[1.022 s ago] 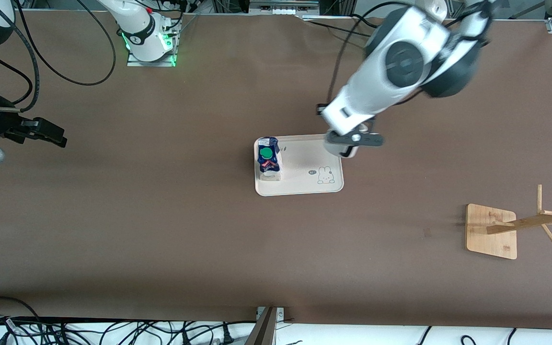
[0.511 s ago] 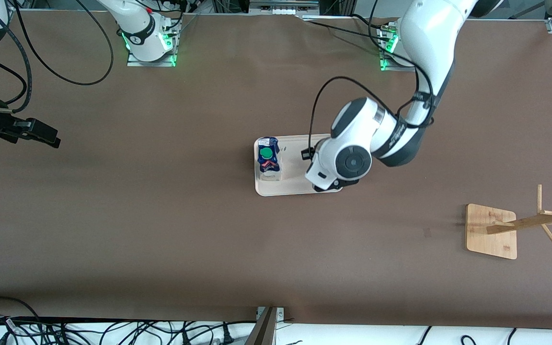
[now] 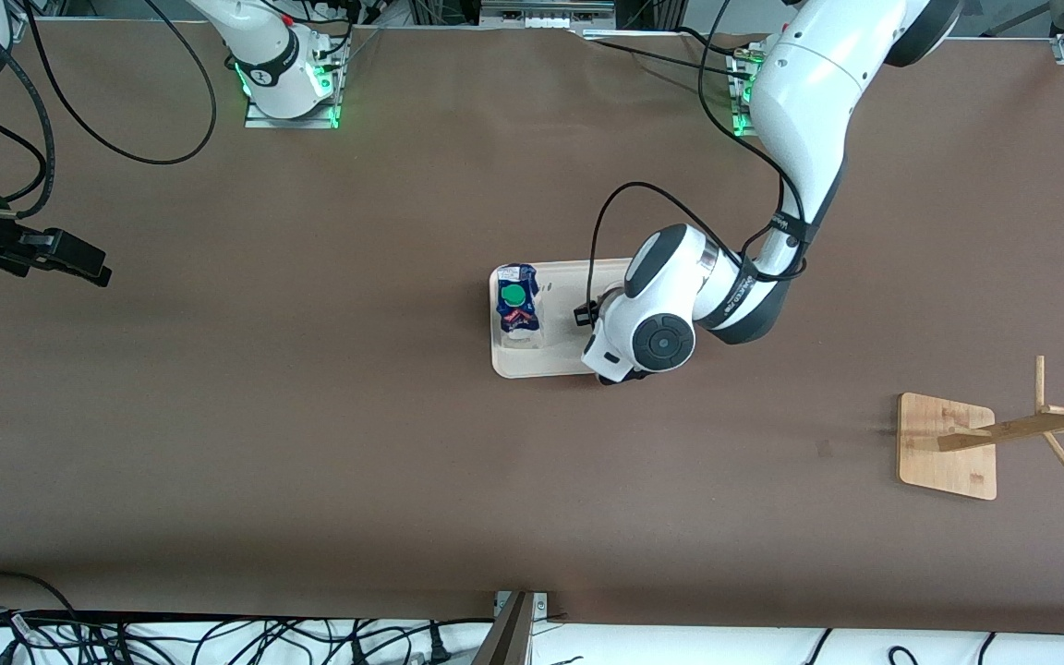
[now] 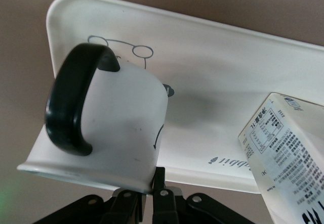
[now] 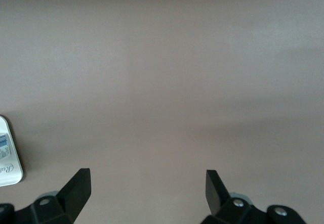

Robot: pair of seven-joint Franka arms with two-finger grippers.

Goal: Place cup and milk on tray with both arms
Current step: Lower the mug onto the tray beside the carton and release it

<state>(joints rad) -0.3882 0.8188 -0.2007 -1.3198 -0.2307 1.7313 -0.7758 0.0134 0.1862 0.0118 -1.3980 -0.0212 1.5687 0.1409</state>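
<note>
Over tray (image 4: 212, 77), cup (image 4: 121, 128) in left end effector (image 4: 147, 204)

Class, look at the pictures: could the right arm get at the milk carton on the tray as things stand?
Probably yes. The right gripper is open and holds nothing, over bare table, and the milk carton stands on the tray end toward it; the left arm is alongside.

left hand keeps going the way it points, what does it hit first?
Probably the tray. The left hand, shut on the cup, points at the tray's surface beside the milk; the gap is unclear.
</note>
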